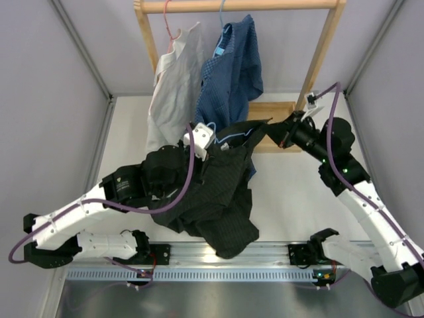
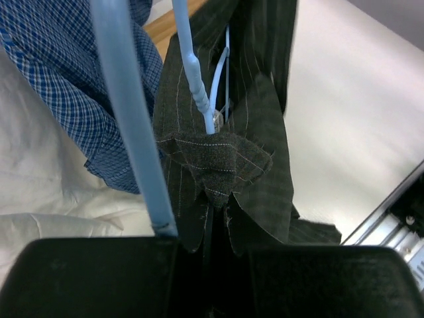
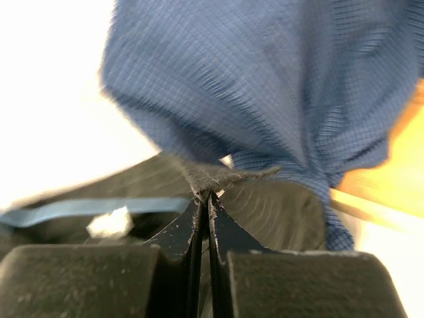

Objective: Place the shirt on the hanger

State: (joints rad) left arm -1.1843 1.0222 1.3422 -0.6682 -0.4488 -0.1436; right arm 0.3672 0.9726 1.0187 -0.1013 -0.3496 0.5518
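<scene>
My left gripper (image 1: 213, 147) is pinched together on a fold of the shirt (image 1: 218, 199) at the collar. In the left wrist view the dark cloth runs down into the seam between my fingers (image 2: 99, 278). The hanger (image 2: 197, 79) rises out of that fold, and one of its wires comes down to the edge of a finger. I cannot tell whether that wire is clamped too.

My right gripper (image 1: 270, 130) is closed on a thin edge of the shirt, its tips meeting on the cloth.

The shirt is stretched between my two grippers above the table (image 1: 291, 192). Most of it hangs below and beside my left gripper toward the near edge. Just behind it, the blue shirt (image 1: 232, 79) and white shirt (image 1: 169, 99) hang from the rack (image 1: 238, 5).
</scene>
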